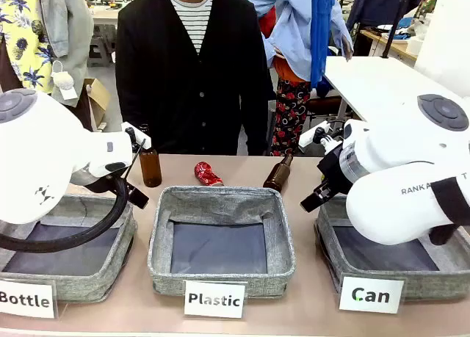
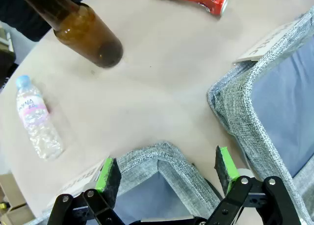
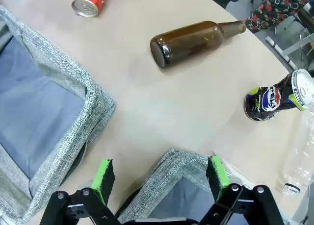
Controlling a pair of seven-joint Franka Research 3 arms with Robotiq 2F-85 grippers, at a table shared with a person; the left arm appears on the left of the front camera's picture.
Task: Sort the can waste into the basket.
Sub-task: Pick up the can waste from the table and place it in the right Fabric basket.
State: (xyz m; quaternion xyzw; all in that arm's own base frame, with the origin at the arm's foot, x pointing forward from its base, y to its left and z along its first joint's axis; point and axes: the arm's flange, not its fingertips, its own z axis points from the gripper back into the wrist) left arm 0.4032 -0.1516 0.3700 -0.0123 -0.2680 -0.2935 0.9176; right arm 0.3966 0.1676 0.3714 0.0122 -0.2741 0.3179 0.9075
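Left gripper (image 2: 167, 171): jaws spread wide, nothing held; hung over a corner of the "Bottle" bin (image 1: 73, 205), which is set at the worktop's near left corner.
Right gripper (image 3: 159, 178): jaws spread wide, nothing held; hung over a far corner of the basket (image 3: 182, 161).
Basket: set at the worktop's near right corner, with a white "Can" label (image 1: 371, 294) on its front.
Crushed dark can (image 3: 274, 100): found just past that corner, toward the right edge, with a clear plastic bottle (image 3: 299, 156) beside it.
Lying brown bottle (image 3: 194, 41): on its side near the far edge.
Red crushed can (image 1: 207, 174): lying behind the "Plastic" bin (image 1: 220, 205), which is set mid-worktop.
Upright brown bottle (image 1: 150, 167): left of the red can.
Small water bottle (image 2: 37, 117): lying near an edge, apart from the upright bottle.
Person (image 1: 194, 73): standing at the far edge.
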